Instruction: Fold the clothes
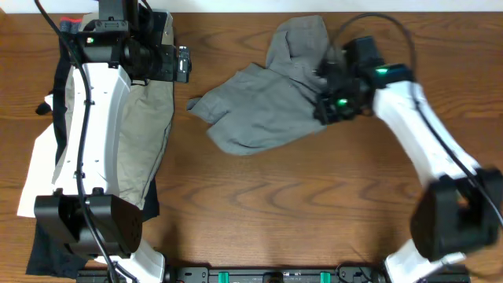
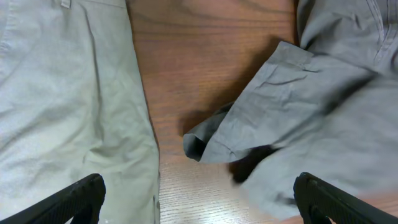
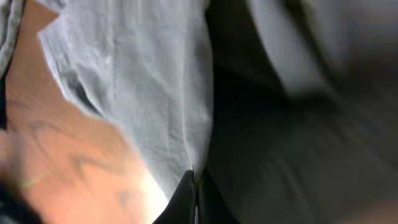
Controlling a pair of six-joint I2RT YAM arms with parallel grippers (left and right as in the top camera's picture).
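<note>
The grey shorts [image 1: 267, 102] lie crumpled at the table's back middle, one leg bunched up toward the far edge. My right gripper [image 1: 328, 108] is shut on the shorts' right edge; in the right wrist view the fingers [image 3: 195, 198] pinch a fold of grey cloth [image 3: 149, 93]. My left gripper [image 1: 185, 64] is open and empty, hovering left of the shorts. In the left wrist view its jaws [image 2: 199, 199] straddle bare wood, with a corner of the grey shorts [image 2: 298, 118] to the right.
Lighter khaki-tan shorts [image 1: 145, 126] lie at the left on a pile with white and dark garments [image 1: 39, 177]; they also show in the left wrist view [image 2: 68, 106]. The wooden table [image 1: 291, 212] spreads toward the front.
</note>
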